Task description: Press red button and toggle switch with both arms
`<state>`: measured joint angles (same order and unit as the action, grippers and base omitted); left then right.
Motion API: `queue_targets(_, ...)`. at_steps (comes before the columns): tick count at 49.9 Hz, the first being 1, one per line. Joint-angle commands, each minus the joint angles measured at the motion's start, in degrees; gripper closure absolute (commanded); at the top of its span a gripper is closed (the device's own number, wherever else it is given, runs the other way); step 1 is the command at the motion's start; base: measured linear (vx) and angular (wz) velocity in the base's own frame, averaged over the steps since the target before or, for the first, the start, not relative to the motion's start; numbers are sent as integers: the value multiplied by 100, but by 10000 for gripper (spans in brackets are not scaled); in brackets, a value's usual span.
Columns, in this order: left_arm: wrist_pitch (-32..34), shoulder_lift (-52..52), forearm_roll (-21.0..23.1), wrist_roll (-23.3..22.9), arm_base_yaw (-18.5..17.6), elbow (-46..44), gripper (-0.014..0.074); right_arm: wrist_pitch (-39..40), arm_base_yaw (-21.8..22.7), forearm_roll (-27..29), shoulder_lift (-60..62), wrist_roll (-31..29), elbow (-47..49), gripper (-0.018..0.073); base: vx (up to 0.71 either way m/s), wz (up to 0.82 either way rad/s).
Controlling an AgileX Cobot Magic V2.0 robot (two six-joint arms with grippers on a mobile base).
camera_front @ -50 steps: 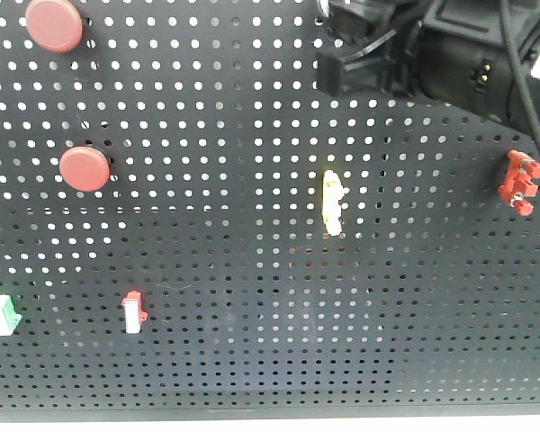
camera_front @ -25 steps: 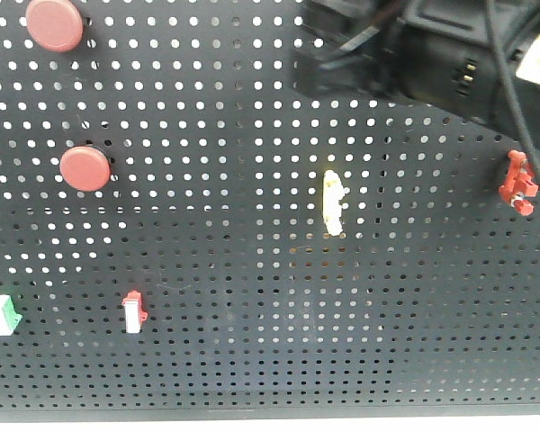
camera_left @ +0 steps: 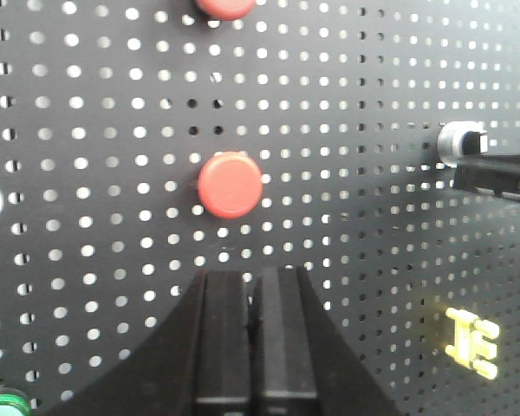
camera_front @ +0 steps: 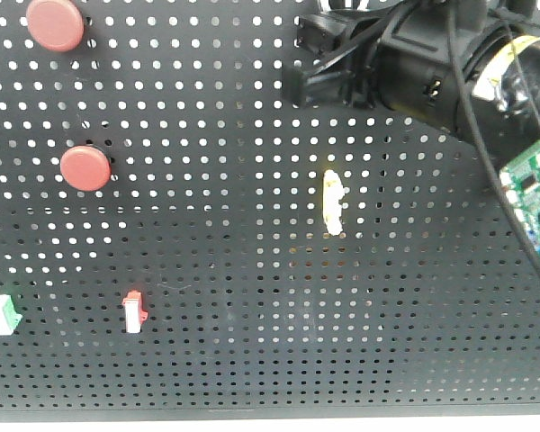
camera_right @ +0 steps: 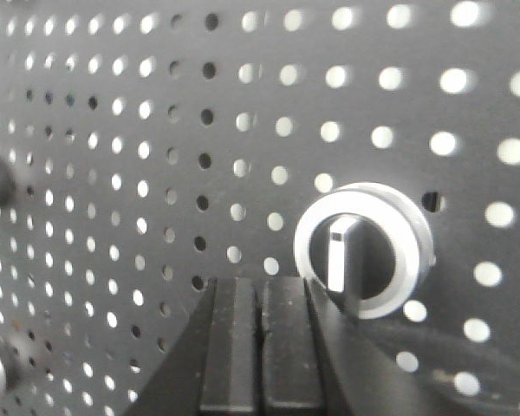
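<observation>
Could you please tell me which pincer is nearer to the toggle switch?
Right. The right pincer sits just lower-left of the toggle switch, beside its ring; the left pincer is below the red button, far from the switch.

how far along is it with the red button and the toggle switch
Nothing looks done yet. In hand: the right gripper, shut, sits right beside the silver-ringed round toggle switch with its short lever; contact is unclear. The left gripper, also shut, points at the round red push button without touching it. Left: the press and the flick.
</observation>
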<state>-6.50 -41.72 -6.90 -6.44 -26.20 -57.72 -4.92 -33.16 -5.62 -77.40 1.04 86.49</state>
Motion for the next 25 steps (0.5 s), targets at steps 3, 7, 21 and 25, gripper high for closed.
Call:
queue_targets(3, 509, -5, -1, -2, -13, -137, 596, 380, 314, 18, 206, 92, 193, 559, 0, 0)
queue_targets(7, 554, -5, -1, -2, -13, -137, 596, 411, 314, 7, 206, 85, 193, 559, 0, 0)
queue_targets(21, 607, -5, -1, -2, -13, -137, 596, 228, 447, -217, 424, 92, 193, 559, 0, 0)
queue_targets(25, 607, -5, -1, -2, -13, -137, 596, 79, 632, -157, 478, 112, 193, 559, 0, 0)
